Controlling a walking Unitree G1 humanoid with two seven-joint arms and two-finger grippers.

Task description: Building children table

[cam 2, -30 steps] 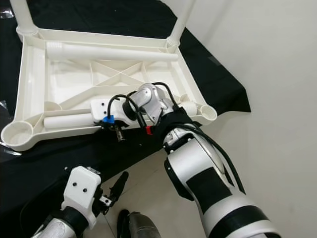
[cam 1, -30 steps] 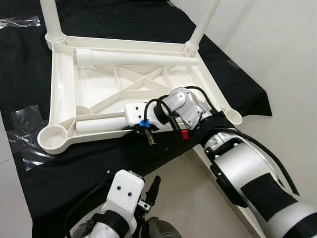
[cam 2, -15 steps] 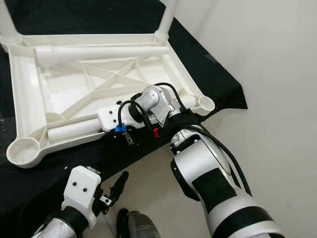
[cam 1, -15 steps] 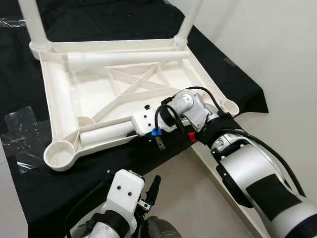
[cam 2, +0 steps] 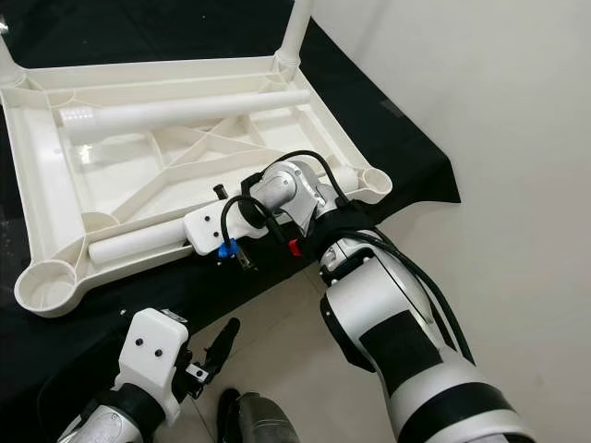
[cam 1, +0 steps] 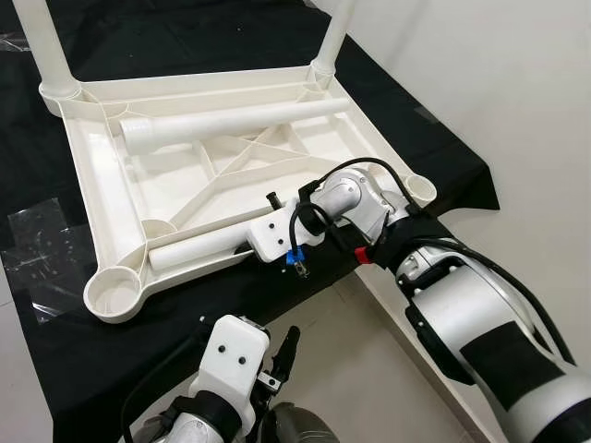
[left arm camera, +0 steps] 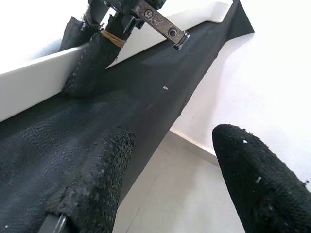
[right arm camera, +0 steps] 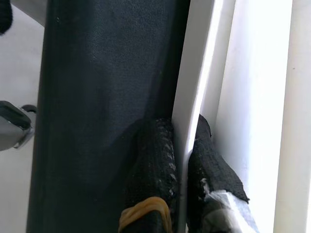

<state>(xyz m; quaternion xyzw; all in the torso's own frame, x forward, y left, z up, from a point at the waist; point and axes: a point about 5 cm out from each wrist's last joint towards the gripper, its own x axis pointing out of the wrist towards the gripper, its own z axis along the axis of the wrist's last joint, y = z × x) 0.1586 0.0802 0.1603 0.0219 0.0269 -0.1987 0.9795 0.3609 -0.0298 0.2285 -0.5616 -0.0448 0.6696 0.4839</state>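
Note:
A white plastic children's table (cam 1: 102, 221) lies upside down on a black cloth (cam 1: 185, 37). Two legs (cam 1: 42, 46) stand in its far corner sockets. Inside the top lie two loose legs of about the same length, one of them near the front rim. My right gripper (right arm camera: 182, 133) is shut on the table's near rim (right arm camera: 194, 73), one finger on each side of it. The left gripper (left arm camera: 170, 145) hangs open, low over the pale floor beside the cloth's edge.
Both near corner sockets (cam 1: 113, 295) (cam 1: 420, 189) hold no leg. A clear plastic wrapper (cam 1: 37, 240) lies on the cloth at the left. The cloth ends near me, with pale floor (cam 1: 369, 369) below and a white wall (cam 1: 517, 92) at the right.
With my right gripper still on its rim, the table has turned on the cloth: its near-left corner swung toward me and its near-right corner swung away. The left arm has not moved.

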